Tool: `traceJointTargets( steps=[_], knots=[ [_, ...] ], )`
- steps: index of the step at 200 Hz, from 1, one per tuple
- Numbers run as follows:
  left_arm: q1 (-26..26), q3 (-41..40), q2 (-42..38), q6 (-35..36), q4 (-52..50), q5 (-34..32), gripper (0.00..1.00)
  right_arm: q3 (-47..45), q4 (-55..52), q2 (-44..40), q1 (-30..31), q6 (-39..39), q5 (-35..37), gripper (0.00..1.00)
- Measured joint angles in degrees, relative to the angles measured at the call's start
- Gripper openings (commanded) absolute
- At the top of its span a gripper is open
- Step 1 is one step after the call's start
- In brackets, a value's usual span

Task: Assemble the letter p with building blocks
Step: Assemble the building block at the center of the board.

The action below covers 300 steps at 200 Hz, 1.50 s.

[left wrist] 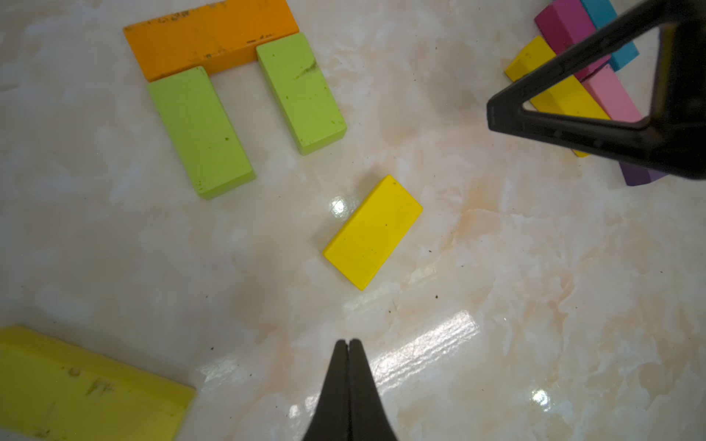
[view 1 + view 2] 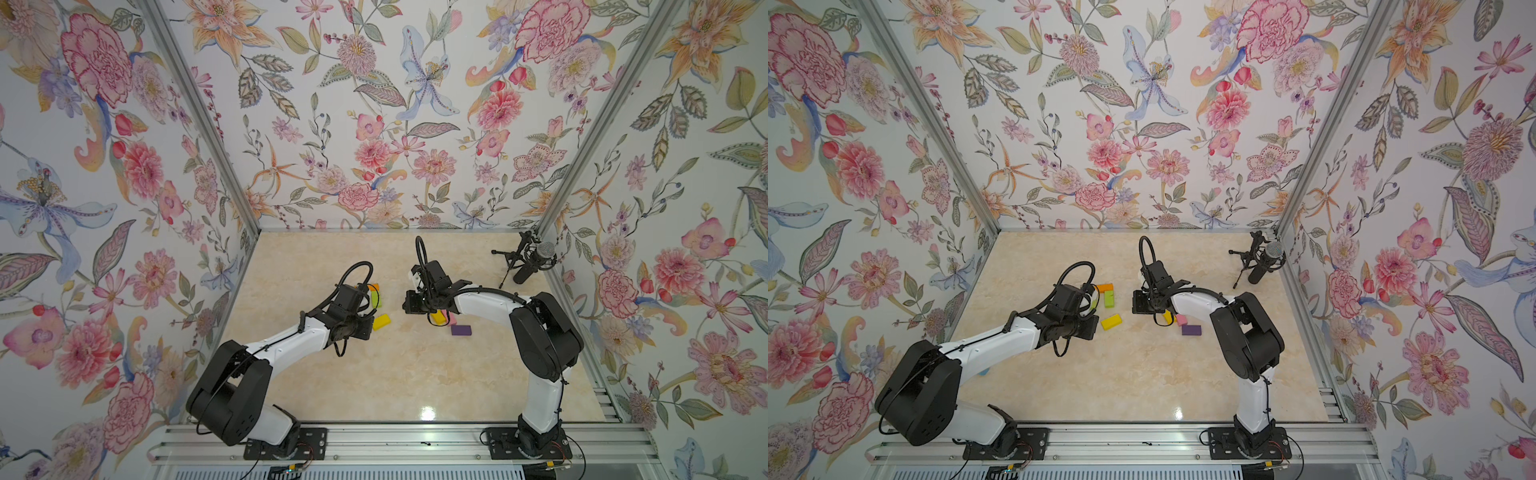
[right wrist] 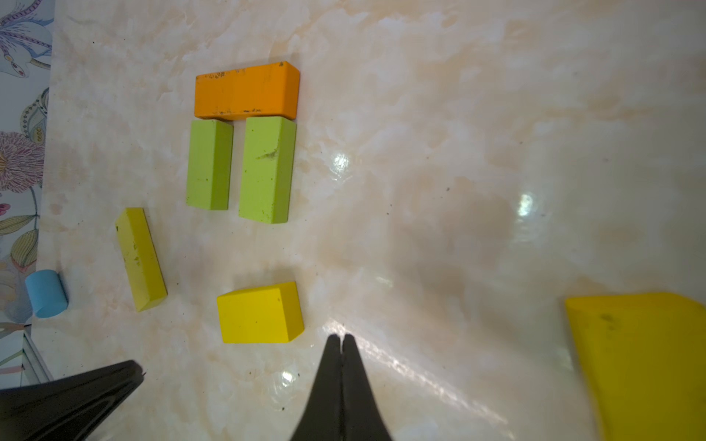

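An orange block (image 1: 210,36) lies across the ends of two lime green blocks (image 1: 200,131) (image 1: 301,91), which run side by side with a gap between them. A yellow block (image 1: 372,231) lies loose just ahead of my left gripper (image 1: 347,341), which is shut on nothing above the table. An olive-yellow block (image 1: 76,389) lies off to one side. My right gripper (image 3: 341,338) is also shut and empty, its tip next to the same yellow block (image 3: 259,313). Pink (image 2: 1181,319), purple (image 2: 1191,330) and another yellow block (image 2: 1168,316) sit in a cluster under the right arm.
A microphone on a small stand (image 2: 528,262) occupies the back right corner. A light blue cylinder (image 3: 46,293) rests by the left wall. Floral walls close the table (image 2: 374,374) on three sides, and a metal rail (image 2: 374,440) runs along the front.
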Motion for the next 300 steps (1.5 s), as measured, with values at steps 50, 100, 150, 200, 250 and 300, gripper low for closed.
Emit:
traceJointTargets(
  steps=[50,100,150,200,250,300],
  knots=[
    [-0.04,-0.42,4.55,-0.59,1.90,0.02,0.00,1.57,0.72,3.23,1.57,0.50,-1.97,0.00],
    [-0.04,-0.52,9.03,-1.09,3.69,0.04,0.00,1.57,1.16,3.34,3.89,1.33,-2.40,0.00],
    [-0.04,-0.35,9.73,-1.14,5.33,-0.15,0.00,0.79,2.23,3.39,4.33,1.97,-2.29,0.00],
    [-0.04,-0.35,9.73,-1.49,5.33,-0.37,0.00,0.37,2.51,3.61,3.65,2.19,-2.08,0.00],
    [-0.04,-0.26,9.97,-1.70,5.75,-0.37,0.00,0.37,2.78,5.55,3.61,2.40,-1.95,0.00],
    [-0.04,1.20,11.82,-2.12,7.21,-0.72,0.00,0.35,4.22,6.14,4.20,3.04,-2.12,0.00]
  ],
)
